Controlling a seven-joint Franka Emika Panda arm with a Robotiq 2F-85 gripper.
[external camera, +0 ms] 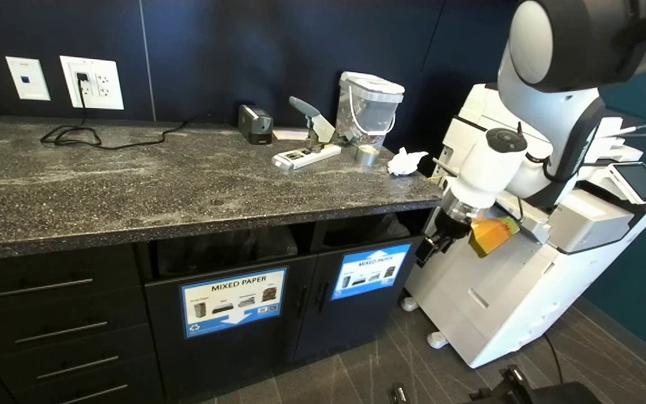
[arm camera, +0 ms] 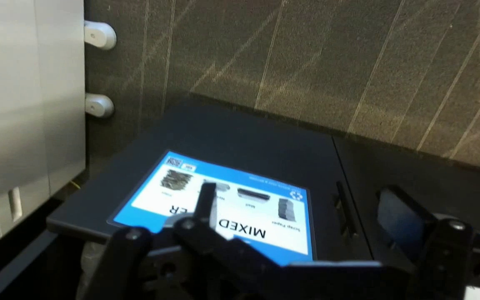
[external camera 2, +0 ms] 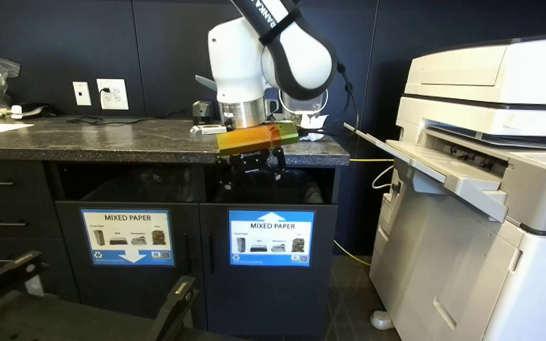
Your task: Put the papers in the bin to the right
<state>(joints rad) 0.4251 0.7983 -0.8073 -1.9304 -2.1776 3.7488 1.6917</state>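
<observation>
I hold my gripper (external camera 2: 253, 181) near the right-hand mixed-paper bin (external camera 2: 268, 303), its fingers (arm camera: 400, 221) spread apart; a crumpled white paper wad (external camera: 405, 163) sits on the speckled countertop (external camera: 132, 191), near the lidded clear plastic bucket (external camera: 372, 109).

The countertop (external camera: 132, 196) looks like speckled stone, smooth and with a weak shine, while the front of the bin (external camera 2: 268, 303) on the right appears matt and carries a smooth printed label (external camera 2: 272, 239). The paper wad (external camera: 404, 163) is crumpled, with many creases, the container (external camera: 372, 109) is of clear plastic, and the printer (external camera 2: 434, 246) seems to be made of smooth plastic. The arm (external camera 2: 236, 59) looks smooth and glossy, with a ring (external camera 2: 249, 113) of shiny metal, the gripper (external camera 2: 253, 182) is mostly matt, the orange cover (external camera 2: 247, 139) resembles glossy film, and the floor (arm camera: 286, 62) looks like rough carpet.
</observation>
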